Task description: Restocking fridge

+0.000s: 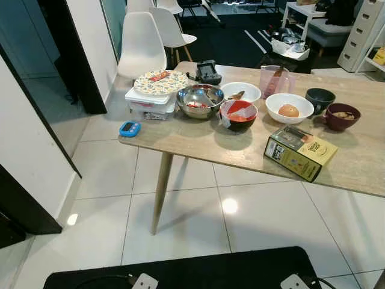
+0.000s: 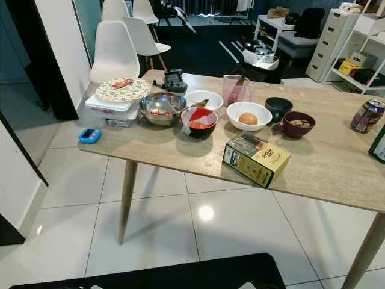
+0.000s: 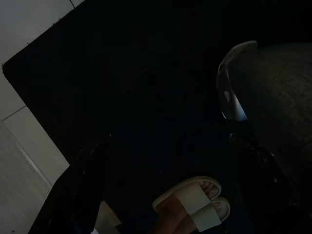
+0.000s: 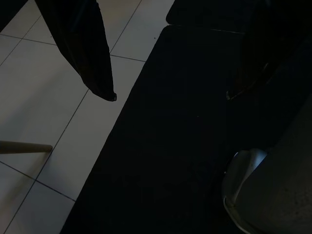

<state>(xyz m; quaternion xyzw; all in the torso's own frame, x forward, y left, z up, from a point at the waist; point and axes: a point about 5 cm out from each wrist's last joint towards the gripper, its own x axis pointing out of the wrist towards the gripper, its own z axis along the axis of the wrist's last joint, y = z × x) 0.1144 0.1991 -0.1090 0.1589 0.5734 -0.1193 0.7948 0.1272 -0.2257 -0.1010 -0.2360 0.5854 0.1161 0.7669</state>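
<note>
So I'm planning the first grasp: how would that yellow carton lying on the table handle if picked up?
The yellow carton lies flat on its broad side, so it is unlikely to roll or tip. Its straight cardboard faces probably give firm, non-slippery grip, though hard squeezing might dent it. Its weight can't be judged.

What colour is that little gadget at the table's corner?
Bright blue, with a small dark screen: the gadget shows best in the right eye view.

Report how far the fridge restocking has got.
Done: nothing that these pictures show. In hand: nothing; the left tool and right tool both hang open over the dark mat, gripping nothing. Left: everything still sits on the wooden table, including the steel bowl, the red bowl, the white bowl with an orange item and the yellow box.
</note>
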